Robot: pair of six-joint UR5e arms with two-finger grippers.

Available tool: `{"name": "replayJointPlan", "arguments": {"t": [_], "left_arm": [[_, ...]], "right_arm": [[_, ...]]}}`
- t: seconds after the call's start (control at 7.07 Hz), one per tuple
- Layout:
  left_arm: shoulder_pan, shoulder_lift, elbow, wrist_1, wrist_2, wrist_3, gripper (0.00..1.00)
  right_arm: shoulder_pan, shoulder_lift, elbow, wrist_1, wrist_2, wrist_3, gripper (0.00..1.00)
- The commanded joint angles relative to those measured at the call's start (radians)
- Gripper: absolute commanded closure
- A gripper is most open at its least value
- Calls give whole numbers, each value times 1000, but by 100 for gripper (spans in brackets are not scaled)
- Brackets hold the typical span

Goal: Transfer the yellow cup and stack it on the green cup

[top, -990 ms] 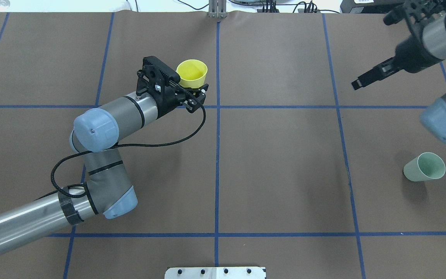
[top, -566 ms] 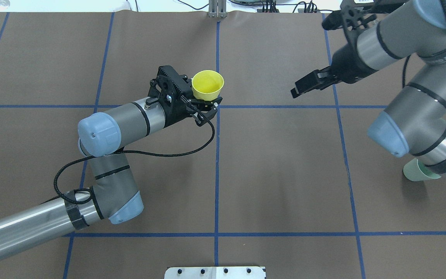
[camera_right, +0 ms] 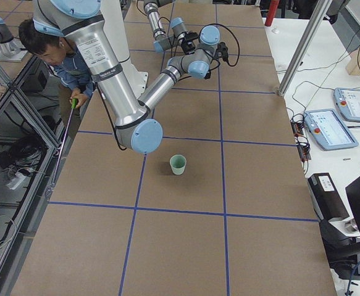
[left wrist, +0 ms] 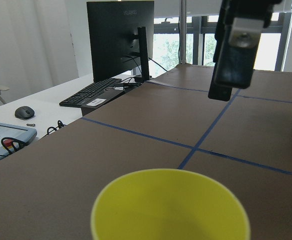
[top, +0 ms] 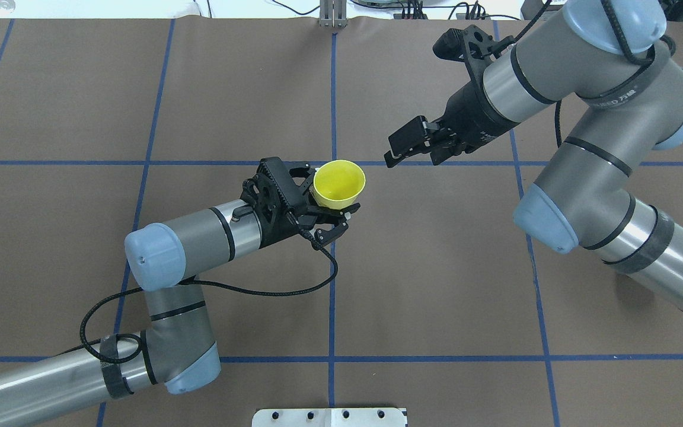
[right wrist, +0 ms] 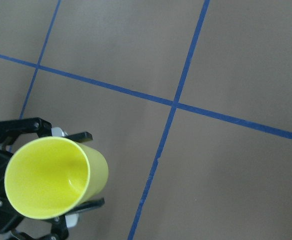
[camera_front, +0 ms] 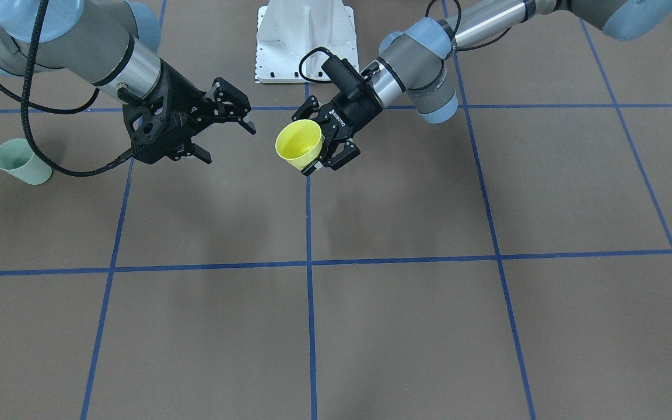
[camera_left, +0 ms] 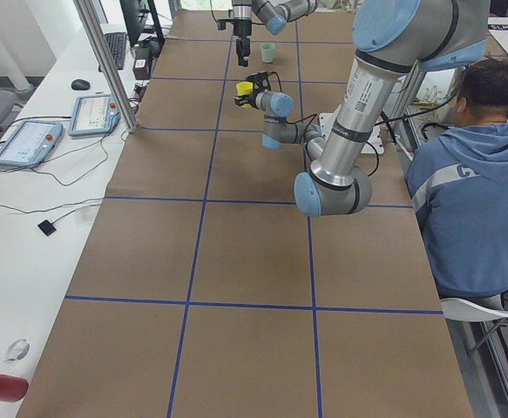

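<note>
My left gripper [camera_front: 318,144] is clenched on the yellow cup [top: 340,182], a smooth, tapered plastic tumbler held off the table, well apart from the green cup [camera_front: 18,163]. The right gripper [camera_front: 228,143] gapes, grasping nothing, between the two. The right wrist view shows only the yellow cup's glossy inside. The mint tumbler stands upright. Overhead, the right arm hides it; the front view shows it.

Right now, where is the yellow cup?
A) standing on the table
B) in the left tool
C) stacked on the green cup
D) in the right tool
B: the left tool is shut on the yellow cup, while the right tool is open and empty.
</note>
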Motion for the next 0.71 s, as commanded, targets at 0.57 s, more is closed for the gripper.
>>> {"name": "replayJointPlan", "arguments": {"t": [0.57], "left_arm": [[37, -29, -29, 55, 24, 85, 61]], "right_arm": [[-74, 16, -33, -5, 90, 56, 4]]}}
